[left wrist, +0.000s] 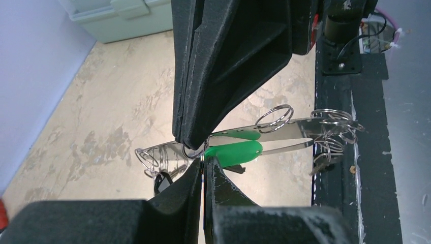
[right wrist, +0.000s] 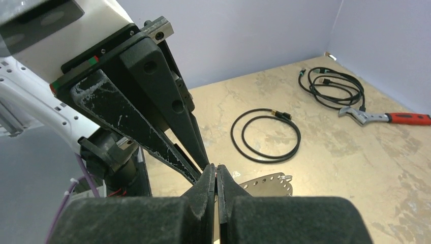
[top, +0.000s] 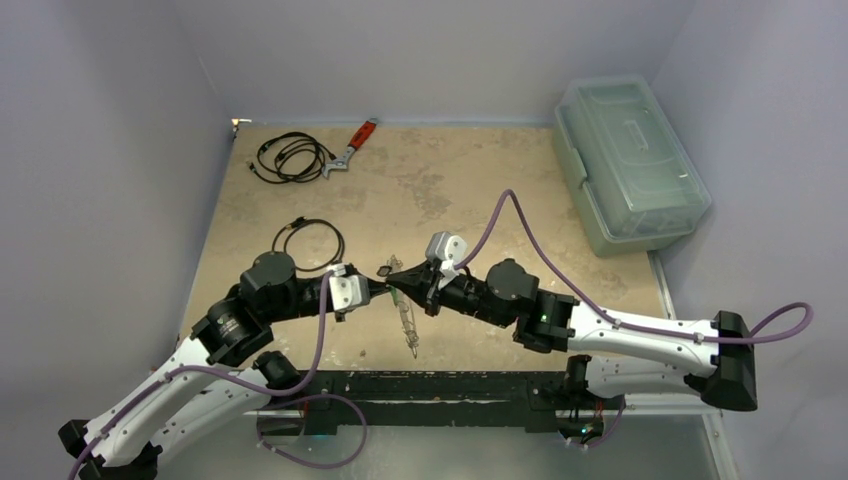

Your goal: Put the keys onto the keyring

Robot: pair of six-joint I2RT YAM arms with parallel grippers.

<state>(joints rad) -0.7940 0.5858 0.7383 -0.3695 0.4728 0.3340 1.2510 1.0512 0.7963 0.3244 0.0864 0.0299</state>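
The keyring [top: 406,318] is a thin shiny metal piece with small holes and little wire loops along its edge [left wrist: 289,134], held above the table between the two arms. My left gripper [left wrist: 205,162] is shut, with the green key [left wrist: 234,152] sticking out beside its fingertips. My right gripper [right wrist: 215,168] is shut tip to tip against it, pinching the keyring's edge [right wrist: 269,183]. In the top view the left gripper [top: 383,287] and the right gripper [top: 397,278] meet mid-table. A dark key with white [left wrist: 161,182] dangles below the keyring. A blue key is not visible.
Two coiled black cables [top: 292,157] [top: 310,240] and a red-handled wrench [top: 352,148] lie at the far left. A clear lidded plastic box [top: 630,165] stands at the far right. A black rail [top: 430,385] runs along the near edge.
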